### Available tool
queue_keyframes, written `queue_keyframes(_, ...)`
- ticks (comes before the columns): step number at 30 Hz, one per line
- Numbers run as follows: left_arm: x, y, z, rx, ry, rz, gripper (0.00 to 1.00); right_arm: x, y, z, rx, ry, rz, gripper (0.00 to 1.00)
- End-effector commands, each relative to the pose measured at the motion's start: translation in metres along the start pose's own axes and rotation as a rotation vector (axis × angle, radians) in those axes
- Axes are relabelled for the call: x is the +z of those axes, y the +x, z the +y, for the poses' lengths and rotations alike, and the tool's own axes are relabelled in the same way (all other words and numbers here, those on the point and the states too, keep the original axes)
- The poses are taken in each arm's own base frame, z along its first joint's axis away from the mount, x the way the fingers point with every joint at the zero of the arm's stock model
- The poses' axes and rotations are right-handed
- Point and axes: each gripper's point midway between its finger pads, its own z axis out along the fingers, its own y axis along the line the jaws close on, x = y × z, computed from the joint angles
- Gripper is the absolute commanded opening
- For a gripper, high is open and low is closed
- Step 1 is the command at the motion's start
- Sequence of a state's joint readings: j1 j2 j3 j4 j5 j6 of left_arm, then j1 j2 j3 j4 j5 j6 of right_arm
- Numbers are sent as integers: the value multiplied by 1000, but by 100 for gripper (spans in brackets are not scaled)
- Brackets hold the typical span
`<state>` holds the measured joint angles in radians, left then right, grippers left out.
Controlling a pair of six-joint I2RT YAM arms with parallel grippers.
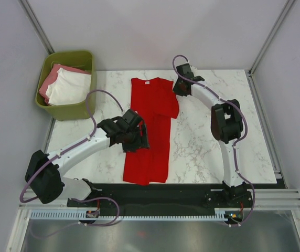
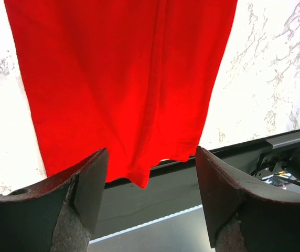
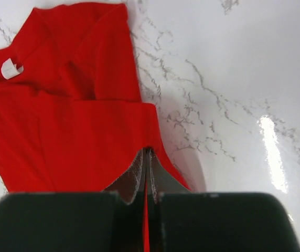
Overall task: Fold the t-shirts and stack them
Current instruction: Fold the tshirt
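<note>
A bright red t-shirt [image 1: 152, 131] lies lengthwise on the marble table [image 1: 213, 157], its right side folded in and its hem at the near edge. Its white neck label [image 3: 11, 68] faces up at the far end. My right gripper [image 1: 179, 86] is at the shirt's far right corner, shut on the red fabric [image 3: 61, 136]; a strip of red shows between its closed jaws [image 3: 147, 152]. My left gripper [image 1: 134, 137] hovers over the shirt's left side, near its lower half. In the left wrist view it stands open [image 2: 151, 152], with the red hem [image 2: 118, 79] below and nothing between the fingers.
An olive-green bin [image 1: 66, 111] sits at the table's far left corner, holding a white t-shirt [image 1: 68, 89] on top of a pink one [image 1: 50, 80]. A black rail [image 1: 181, 191] runs along the near edge, where the arm bases are mounted. Grey walls enclose the table.
</note>
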<state>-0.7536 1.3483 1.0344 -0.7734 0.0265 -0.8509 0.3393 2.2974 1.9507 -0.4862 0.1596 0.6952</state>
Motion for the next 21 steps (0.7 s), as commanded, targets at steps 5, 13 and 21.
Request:
queue_keyframes(5,-4,3,7,-2,-1,-14,74,-15,-1,46,21,-91,-19,0)
queue_keyframes(13,-7,7,10,-20,7,-17,74,-7,14,75,45,-137,0,0)
queue_keyframes(21,-7,12,15,-32,4,-14,74,14,34,86,77,-157,39,11)
